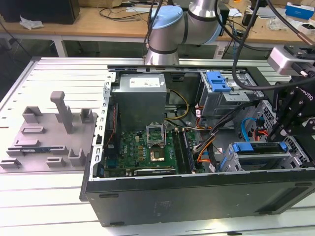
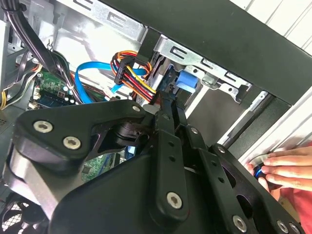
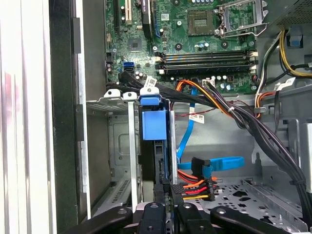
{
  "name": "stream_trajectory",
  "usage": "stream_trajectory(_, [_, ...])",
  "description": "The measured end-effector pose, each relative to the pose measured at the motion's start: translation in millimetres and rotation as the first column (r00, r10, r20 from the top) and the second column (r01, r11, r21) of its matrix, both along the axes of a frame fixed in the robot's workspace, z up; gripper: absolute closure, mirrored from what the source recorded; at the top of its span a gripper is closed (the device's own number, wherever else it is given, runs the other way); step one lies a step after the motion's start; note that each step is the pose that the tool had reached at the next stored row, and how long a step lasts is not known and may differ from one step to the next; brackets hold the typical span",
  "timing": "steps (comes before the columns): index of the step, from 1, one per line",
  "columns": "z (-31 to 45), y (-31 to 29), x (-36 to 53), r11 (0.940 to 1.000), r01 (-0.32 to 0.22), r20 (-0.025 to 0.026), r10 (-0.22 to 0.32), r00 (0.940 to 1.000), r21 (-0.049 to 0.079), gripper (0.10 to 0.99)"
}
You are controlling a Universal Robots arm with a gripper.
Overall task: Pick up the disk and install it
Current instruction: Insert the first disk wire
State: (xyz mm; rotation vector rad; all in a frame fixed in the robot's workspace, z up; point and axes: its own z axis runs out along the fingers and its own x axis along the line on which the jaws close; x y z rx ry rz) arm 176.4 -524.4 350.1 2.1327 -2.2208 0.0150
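Open computer case (image 1: 197, 196) on the table (image 1: 49, 191), motherboard (image 1: 142, 152) inside it, power supply (image 1: 142, 101) behind the motherboard, drive cage (image 1: 261, 160) toward the exterior view's right of the motherboard, disk (image 1: 258, 147) in that cage, fixture block (image 1: 49, 132) outside the case toward the exterior view's left.

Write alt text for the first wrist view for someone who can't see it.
A black two-finger gripper reaches into an open computer case, at the end of a blue-framed hard disk standing edge-on in a metal drive bay. A green motherboard and bundled cables lie beyond.
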Motion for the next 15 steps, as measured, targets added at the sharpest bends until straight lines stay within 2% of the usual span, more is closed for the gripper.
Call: stream_trajectory(15, [-5.3,-0.5,0.0,1.0000,0.000,0.0000,0.000,1.0000,0.000,0.922])
